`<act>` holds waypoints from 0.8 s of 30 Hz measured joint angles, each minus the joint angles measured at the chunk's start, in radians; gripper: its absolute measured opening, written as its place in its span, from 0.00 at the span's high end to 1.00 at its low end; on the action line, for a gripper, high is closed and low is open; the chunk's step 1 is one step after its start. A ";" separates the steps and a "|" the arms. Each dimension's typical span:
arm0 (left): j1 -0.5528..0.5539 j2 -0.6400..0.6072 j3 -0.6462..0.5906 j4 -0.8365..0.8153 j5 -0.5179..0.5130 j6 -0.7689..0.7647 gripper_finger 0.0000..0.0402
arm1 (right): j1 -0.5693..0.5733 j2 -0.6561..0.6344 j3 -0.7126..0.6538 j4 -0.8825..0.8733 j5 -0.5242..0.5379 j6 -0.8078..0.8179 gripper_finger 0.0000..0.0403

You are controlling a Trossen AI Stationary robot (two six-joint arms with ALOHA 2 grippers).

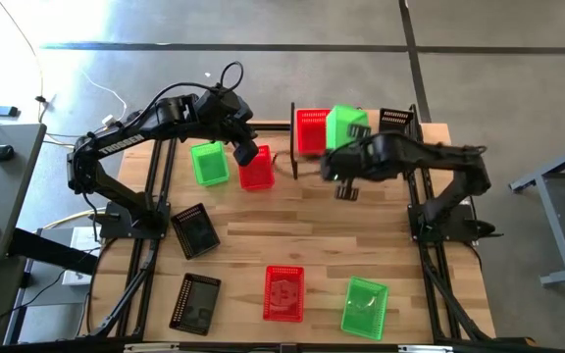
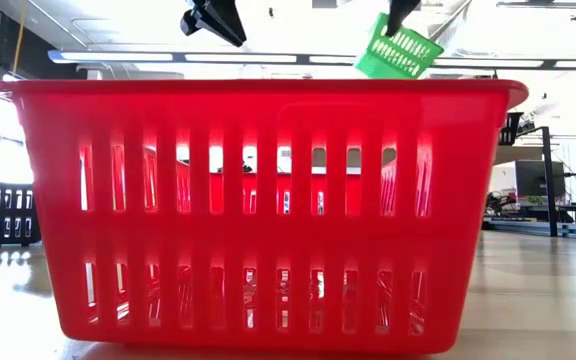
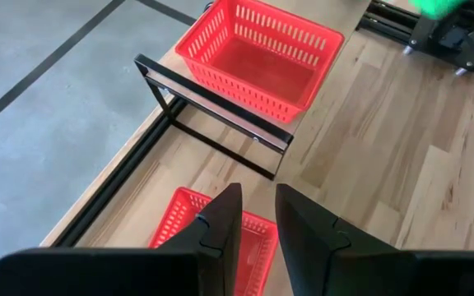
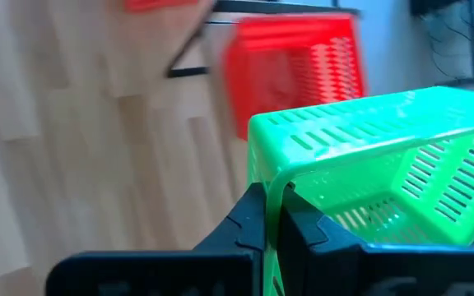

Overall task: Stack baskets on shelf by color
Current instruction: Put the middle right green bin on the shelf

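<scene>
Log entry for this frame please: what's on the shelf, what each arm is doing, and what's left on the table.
on shelf: red basket; black basket
right gripper: shut on rim of green basket, tilted in the air by the shelf
left gripper: above second red basket, in front of the shelf; not holding it
on table: green, green, red, red, black, black

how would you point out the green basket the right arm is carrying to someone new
Start at the shelf at the table's far edge, where a red basket sits. The green basket hangs tilted beside it, its rim pinched in the right gripper. It is the only green one off the table.
</scene>
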State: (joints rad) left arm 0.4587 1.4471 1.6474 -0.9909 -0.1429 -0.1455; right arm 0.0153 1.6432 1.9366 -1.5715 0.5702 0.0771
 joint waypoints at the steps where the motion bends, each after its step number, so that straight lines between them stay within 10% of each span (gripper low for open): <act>1: 0.000 0.000 0.000 0.000 0.000 0.000 0.83 | -0.020 -0.013 0.000 0.000 0.004 -0.007 1.00; 24: 0.000 0.000 0.000 0.000 -0.053 -0.012 0.83 | -0.321 0.029 -0.002 0.001 -0.244 -0.230 1.00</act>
State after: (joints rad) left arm 0.4587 1.4475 1.6474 -0.9905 -0.1955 -0.1574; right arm -0.3062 1.6719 1.9346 -1.5703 0.3263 -0.1533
